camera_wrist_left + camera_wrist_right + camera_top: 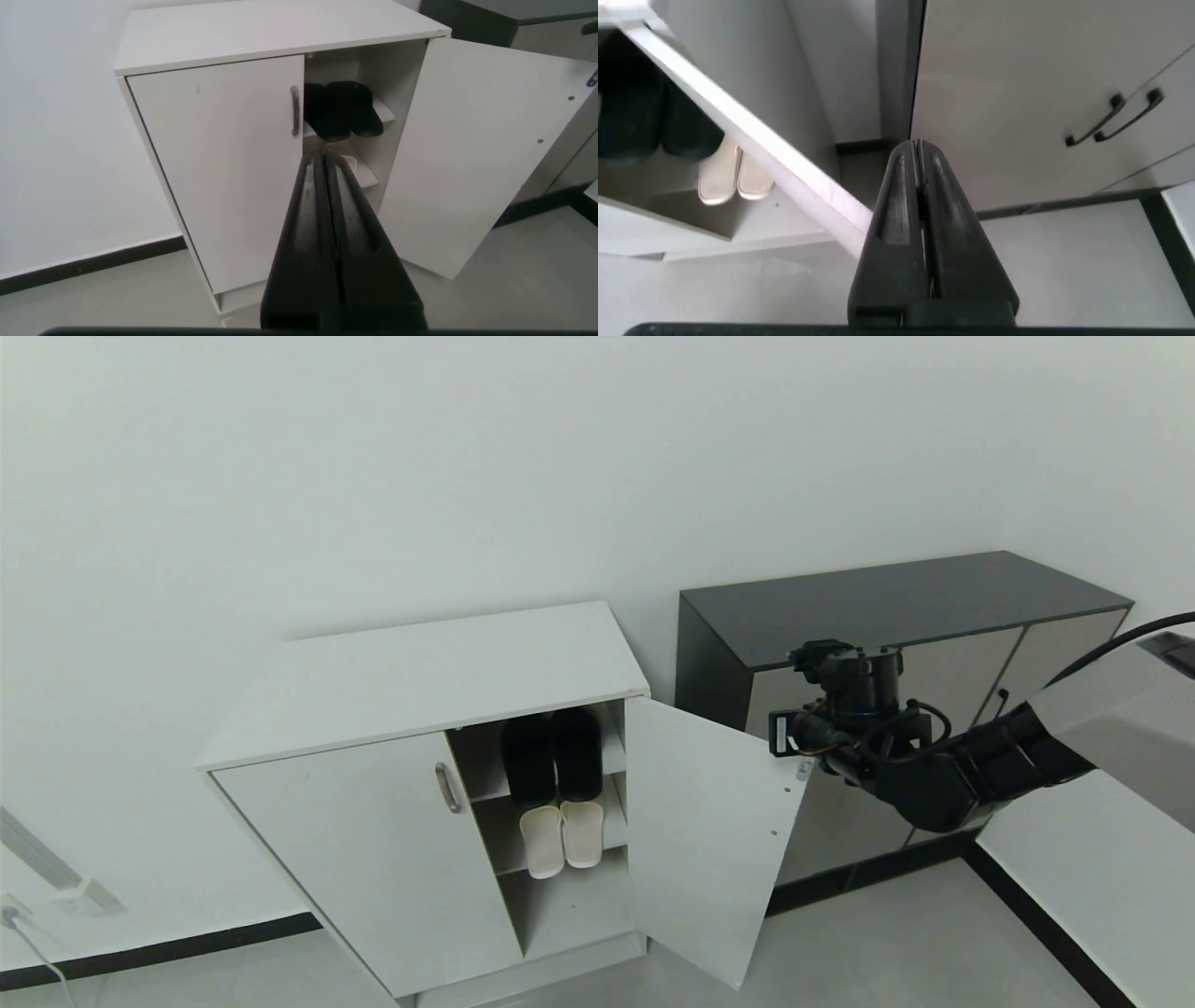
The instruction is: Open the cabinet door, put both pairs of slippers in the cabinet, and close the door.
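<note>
Wall (pixel 467 457): white, plain, runs behind everything.
White cabinet (pixel 420 677): stands vs. wall, 2 doors. Left door (pixel 373 859) shut. Right door (pixel 709 831) swung wide open, free edge out toward the dark sideboard (pixel 896 593) just beside the cab.
Sideboard: dark top, pale fronts, paired handles on its doors seen from right wrist cam.
Right arm comes in from the right, in front of the sideboard. Right gripper (pixel 919 149) sits at the open door's upper outer edge, close to it; can't tell if touching. Fingers pressed together, nothing between.
Left gripper (pixel 324 159) hangs in front of the cab, about level w/ the gap between the doors. Fingers also pressed together, empty.
Black slippers (pixel 553 756): pair side by side on upper shelf inside the open half.
White slippers (pixel 562 835): pair side by side on the shelf directly below, ends poking out past the shelf front.
Handle (pixel 449 788): small metal bar, upright, on left door's inner edge.
</note>
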Motion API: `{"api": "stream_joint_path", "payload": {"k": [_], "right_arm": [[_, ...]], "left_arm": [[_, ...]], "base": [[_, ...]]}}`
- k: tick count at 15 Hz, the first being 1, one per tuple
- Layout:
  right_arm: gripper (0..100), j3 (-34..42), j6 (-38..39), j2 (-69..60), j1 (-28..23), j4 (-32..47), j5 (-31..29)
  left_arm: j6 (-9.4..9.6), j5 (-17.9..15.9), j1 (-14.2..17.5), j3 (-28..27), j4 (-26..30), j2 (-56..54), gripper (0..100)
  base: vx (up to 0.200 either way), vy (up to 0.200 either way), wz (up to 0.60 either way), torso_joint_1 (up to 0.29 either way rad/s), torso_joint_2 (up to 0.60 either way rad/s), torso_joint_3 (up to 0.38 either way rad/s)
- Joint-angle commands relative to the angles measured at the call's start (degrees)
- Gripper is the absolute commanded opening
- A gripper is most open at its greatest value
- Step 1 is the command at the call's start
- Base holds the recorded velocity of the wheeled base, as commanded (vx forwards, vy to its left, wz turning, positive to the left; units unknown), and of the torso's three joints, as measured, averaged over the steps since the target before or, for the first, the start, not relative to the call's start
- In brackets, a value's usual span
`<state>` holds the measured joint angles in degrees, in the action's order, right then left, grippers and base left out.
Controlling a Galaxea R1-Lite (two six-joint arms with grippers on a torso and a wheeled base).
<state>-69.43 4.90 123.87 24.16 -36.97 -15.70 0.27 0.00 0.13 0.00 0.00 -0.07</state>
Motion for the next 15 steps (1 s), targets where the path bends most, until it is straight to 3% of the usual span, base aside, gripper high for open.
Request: {"api": "stream_joint_path", "payload": {"k": [1,15], "right_arm": [[0,-0.1,0.02,1.73,-0.08,-0.03,0.06],[0,1.4,1.43,0.76,0.45,1.11,0.14]], "left_arm": [[0.0,0.0,0.04,0.0,0.0,0.07,0],[0.0,0.0,0.04,0.0,0.0,0.07,0]], "base": [[0.0,0.0,0.0,0.0,0.0,0.0],[0.0,0.0,0.0,0.0,0.0,0.0]]}}
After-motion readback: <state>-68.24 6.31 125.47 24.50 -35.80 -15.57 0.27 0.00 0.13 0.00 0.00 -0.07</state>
